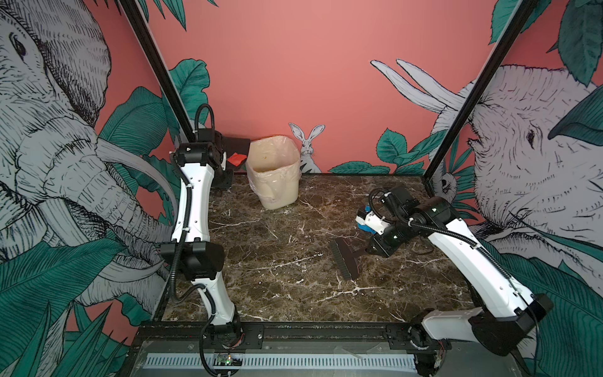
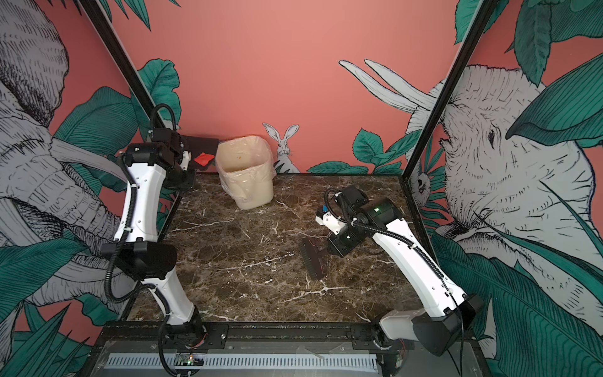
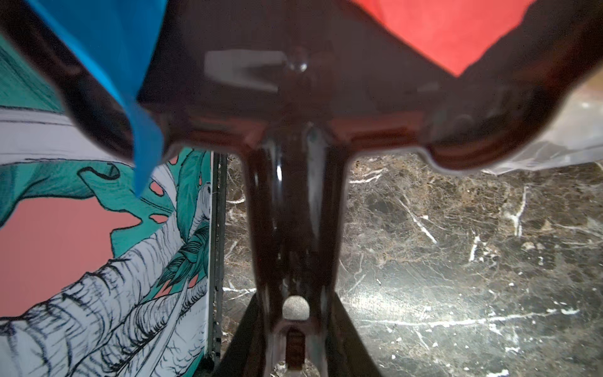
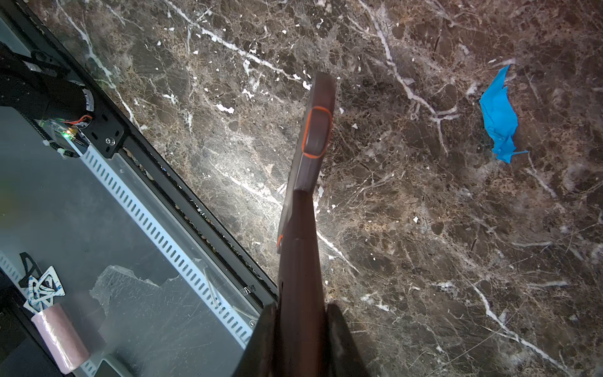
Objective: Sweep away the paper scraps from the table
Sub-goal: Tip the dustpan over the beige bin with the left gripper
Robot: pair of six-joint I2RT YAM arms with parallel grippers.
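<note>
1. Left gripper [image 3: 295,329] grips dustpan [image 3: 293,124] handle, aloft beside bin [image 1: 274,176]; red scrap [image 3: 450,29], blue scrap [image 3: 107,49] aboard.
2. Right gripper [image 4: 301,346] clamps brush [image 4: 318,130]; bristles probably above table [image 4: 424,261].
3. Second blue scrap [image 4: 499,114] on table, near right gripper.

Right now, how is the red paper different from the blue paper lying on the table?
The red scrap sits in the dustpan, lifted beside the bin; the blue scrap lies on the table. The red scrap looks squat; the blue scrap is long and pointy. Both are small torn paper.
</note>
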